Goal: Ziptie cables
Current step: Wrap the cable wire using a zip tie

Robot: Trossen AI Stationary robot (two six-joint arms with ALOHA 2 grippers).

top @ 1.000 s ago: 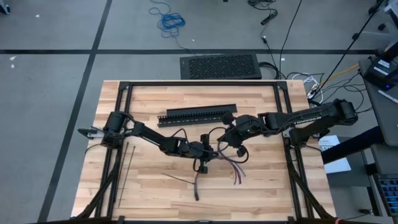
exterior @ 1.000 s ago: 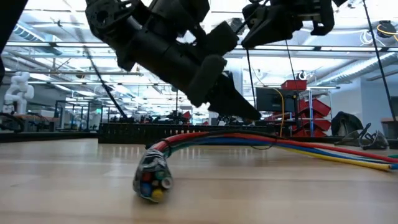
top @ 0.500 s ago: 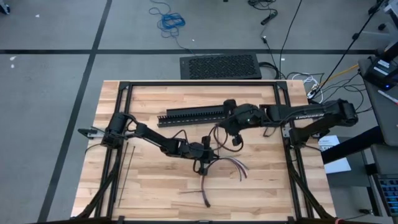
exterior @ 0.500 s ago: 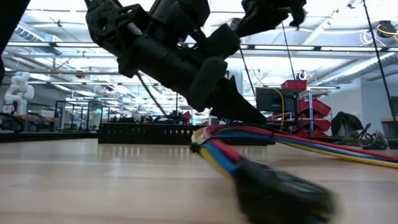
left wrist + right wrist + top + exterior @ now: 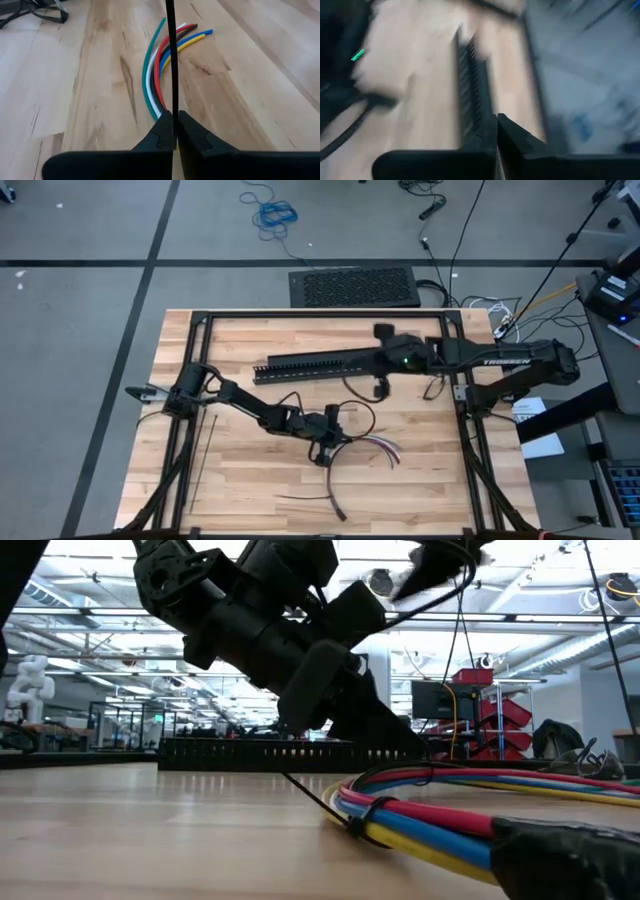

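The cables lie on the wooden table, their coloured ends fanned toward the right and their black-wrapped end near the front. A black ziptie circles the bundle. My left gripper stands over the bundle's bend, shut on the ziptie's strap. My right gripper hangs shut above the table beside the black slotted channel, and I see nothing between its fingers. My left gripper pinches the ziptie's thin strap between its two fingertips. The fingers slant down from the table's left, and the strap runs straight on ahead of them, across the cables. The bundle rests on the table.
A loose ziptie lies by the left frame rail. A dark cord loop sits between the two grippers. Black frame rails run along the table's sides.
My right gripper has risen and drawn away from my left gripper toward the table's far right, rolling as it went, and now hangs by the channel. The cables have swung about: their black-wrapped near end has swept toward the right, while the part at my left gripper stayed.
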